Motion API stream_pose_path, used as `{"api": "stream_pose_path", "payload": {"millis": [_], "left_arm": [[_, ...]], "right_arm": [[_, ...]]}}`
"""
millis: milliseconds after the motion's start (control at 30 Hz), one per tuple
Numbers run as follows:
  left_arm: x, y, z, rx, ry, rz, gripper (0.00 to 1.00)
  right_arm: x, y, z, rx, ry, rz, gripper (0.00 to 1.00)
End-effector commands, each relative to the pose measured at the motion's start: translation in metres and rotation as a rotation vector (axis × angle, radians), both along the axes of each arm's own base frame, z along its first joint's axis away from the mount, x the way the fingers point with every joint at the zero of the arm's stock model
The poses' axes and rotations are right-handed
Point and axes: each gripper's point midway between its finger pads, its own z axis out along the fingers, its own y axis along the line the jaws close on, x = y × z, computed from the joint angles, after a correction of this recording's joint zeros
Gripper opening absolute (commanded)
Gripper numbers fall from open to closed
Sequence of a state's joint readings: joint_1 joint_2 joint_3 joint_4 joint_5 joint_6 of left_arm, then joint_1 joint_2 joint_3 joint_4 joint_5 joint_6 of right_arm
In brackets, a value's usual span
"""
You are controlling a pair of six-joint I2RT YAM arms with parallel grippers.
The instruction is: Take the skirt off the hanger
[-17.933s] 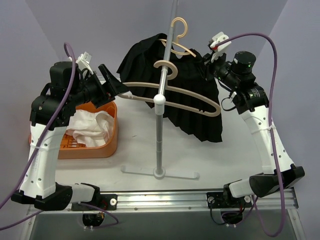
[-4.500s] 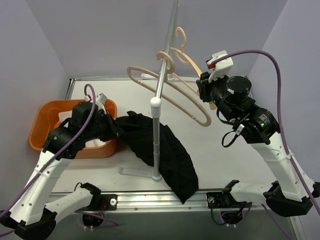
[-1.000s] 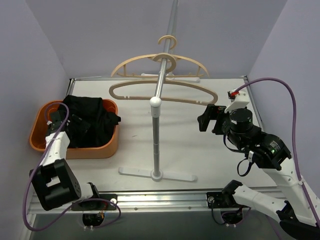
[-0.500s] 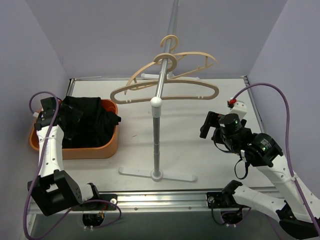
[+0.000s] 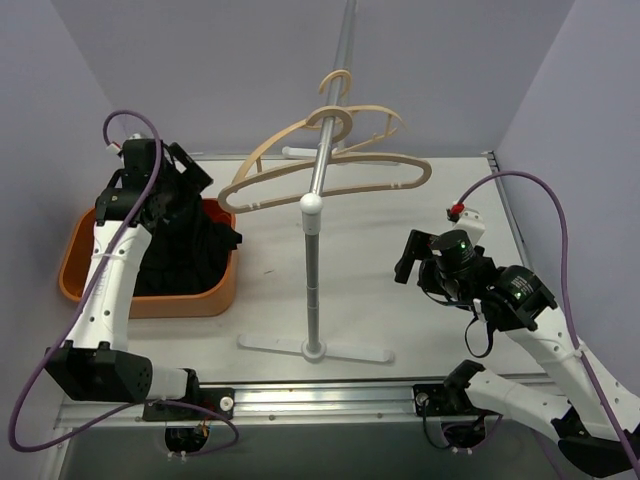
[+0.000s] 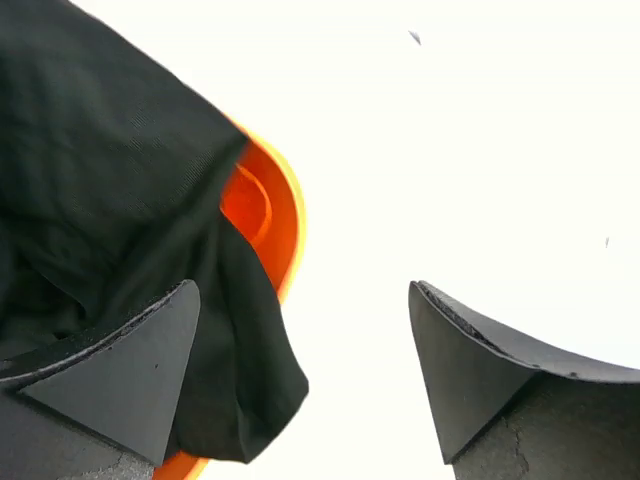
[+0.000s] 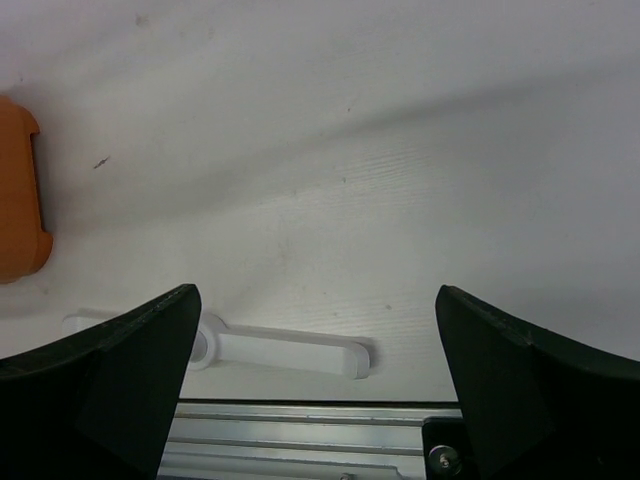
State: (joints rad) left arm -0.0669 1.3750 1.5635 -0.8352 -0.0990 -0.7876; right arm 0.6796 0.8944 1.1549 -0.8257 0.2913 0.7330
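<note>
Black fabric skirt (image 5: 185,250) lies in orange plastic basket (image 5: 78,278); beige wooden hanger (image 5: 420,175) bare.
Left gripper (image 6: 302,290) and right gripper (image 7: 315,290) both spread; lift left clear without snagging cloth.

- We're looking at the skirt (image 5: 195,250), plain black all over.
- We've got the basket (image 5: 140,303) around it, bright orange.
- We spot the hangers (image 5: 380,178), pale beige.
- We see the pole (image 5: 315,290) in silver grey, on a white table (image 5: 270,290).
- We note lilac walls (image 5: 200,70) behind.
</note>
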Motion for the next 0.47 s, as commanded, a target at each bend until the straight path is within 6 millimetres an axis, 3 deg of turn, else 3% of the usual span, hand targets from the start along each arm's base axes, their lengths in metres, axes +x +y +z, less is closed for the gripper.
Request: {"api": "stream_pose_path", "payload": {"millis": [0,33,133,167,233,267,300,433], "left_arm": [[-0.013,-0.016,0.002,-0.022,0.005,-0.068,0.94],[-0.016,-0.025,-0.008,-0.061,0.017,-0.1,0.94],[-0.032,-0.052,-0.01,-0.165,0.003,-0.191,0.94],[-0.039,-0.058,-0.021,-0.177,0.027,-0.205,0.94],[-0.053,-0.079,-0.016,-0.23,0.006,-0.27,0.94],[-0.06,-0.084,-0.026,-0.243,0.028,-0.285,0.94],[-0.069,-0.09,-0.022,-0.264,0.013,-0.299,0.94],[-0.092,-0.106,-0.015,-0.31,-0.029,-0.381,0.94]], "right_arm": [[-0.001,0.001,0.004,0.03,-0.014,-0.003,1.0],[-0.003,0.0,0.0,0.027,-0.005,-0.006,1.0],[-0.01,-0.002,-0.011,0.053,0.023,-0.025,1.0],[-0.016,-0.002,-0.019,0.067,0.036,-0.025,1.0],[-0.021,0.001,-0.025,0.11,0.051,-0.028,1.0],[-0.026,0.001,-0.025,0.14,0.045,-0.026,1.0],[-0.03,0.002,-0.034,0.154,0.065,-0.021,1.0],[-0.041,0.005,-0.037,0.243,0.056,-0.023,1.0]]}}
